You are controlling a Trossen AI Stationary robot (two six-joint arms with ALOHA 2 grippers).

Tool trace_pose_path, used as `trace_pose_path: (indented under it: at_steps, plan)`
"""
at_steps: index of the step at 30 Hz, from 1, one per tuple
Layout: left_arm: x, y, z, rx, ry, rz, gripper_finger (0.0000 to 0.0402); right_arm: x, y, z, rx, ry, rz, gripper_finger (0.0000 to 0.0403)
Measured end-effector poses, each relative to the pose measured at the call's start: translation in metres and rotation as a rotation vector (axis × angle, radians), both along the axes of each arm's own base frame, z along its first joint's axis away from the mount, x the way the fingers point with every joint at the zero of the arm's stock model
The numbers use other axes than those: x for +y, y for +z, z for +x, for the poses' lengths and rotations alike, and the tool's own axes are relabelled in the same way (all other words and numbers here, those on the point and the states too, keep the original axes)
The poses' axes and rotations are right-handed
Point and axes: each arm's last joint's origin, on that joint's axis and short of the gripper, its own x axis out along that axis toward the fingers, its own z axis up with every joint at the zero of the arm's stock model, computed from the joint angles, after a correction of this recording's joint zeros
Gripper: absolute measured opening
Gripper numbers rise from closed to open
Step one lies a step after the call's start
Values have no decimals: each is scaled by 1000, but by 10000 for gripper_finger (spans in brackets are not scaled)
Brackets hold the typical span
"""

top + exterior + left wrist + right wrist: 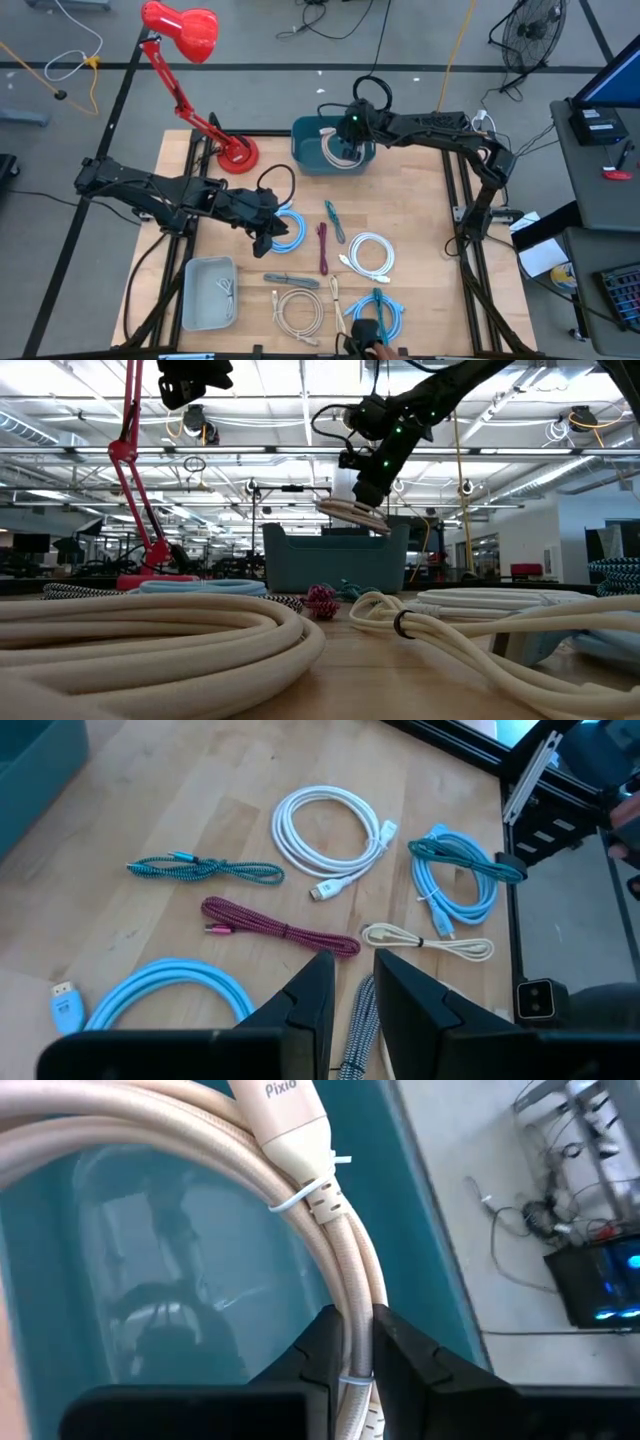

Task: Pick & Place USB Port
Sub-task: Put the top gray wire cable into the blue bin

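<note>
Beige cable (345, 1260) pinched in right hand (358, 1342), coil hanging directly above teal bin (312, 158); left hand (352, 982) empty, part-open, farther away over table (150, 810).

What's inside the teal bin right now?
The teal bin looks bare where visible. The right gripper holds a cream cable coil above it, hiding part of the floor.

A red desk lamp (190, 40) stands at the back of the wooden table (430, 250). A fan (528, 32) sits on the floor behind. A black monitor (612, 85) is off to the side.
</note>
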Motion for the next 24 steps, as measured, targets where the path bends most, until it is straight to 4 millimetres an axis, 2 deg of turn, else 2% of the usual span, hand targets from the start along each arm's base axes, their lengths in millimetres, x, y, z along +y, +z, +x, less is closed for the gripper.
trace_pose_path:
  at_steps: [8, 19, 24]
  plan:
    - [0, -1, -1, 15, 8, -12, 76, -7, -14, 7, 0, 4, 2, 34]
    - [-5, -3, -3, 36, 21, -18, 76, -12, -46, 14, 62, 9, 64, 35]
    - [-8, -3, -4, 44, 27, -24, 76, -14, -51, 15, 75, 15, 59, 38]
